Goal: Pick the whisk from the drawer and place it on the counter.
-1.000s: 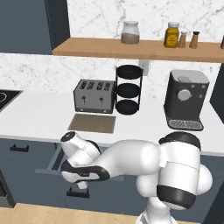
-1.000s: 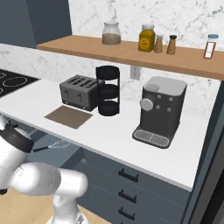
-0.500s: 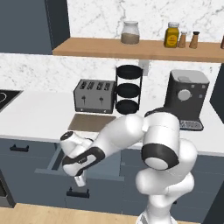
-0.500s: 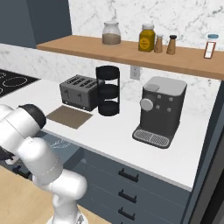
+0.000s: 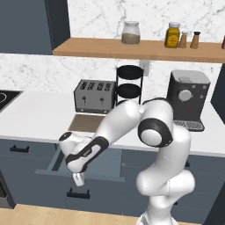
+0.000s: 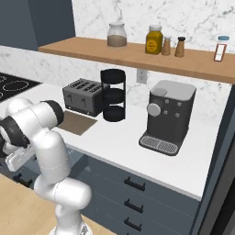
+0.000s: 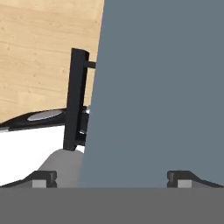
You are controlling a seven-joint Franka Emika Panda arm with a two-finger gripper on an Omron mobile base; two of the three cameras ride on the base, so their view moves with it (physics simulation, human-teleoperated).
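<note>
The hand [image 5: 79, 178] hangs low at the front of the open drawer [image 5: 90, 163], fingers spread wide and holding nothing. I cannot see the whisk. Behind, on the white counter [image 5: 35, 114], sit a brown mat [image 5: 83, 124], toaster [image 5: 94, 96] and coffee machine [image 5: 189, 99].

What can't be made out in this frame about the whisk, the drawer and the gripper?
- Whisk: not to be made out; in the left base view the arm covers most of the open drawer.
- Drawer inside: in the hand view, a flat grey-blue surface and the black bar handle; no contents visible.
- Gripper: small, seen from outside in the left base view; in the hand view the tips show just above the grey band at the bottom, apart.
</note>
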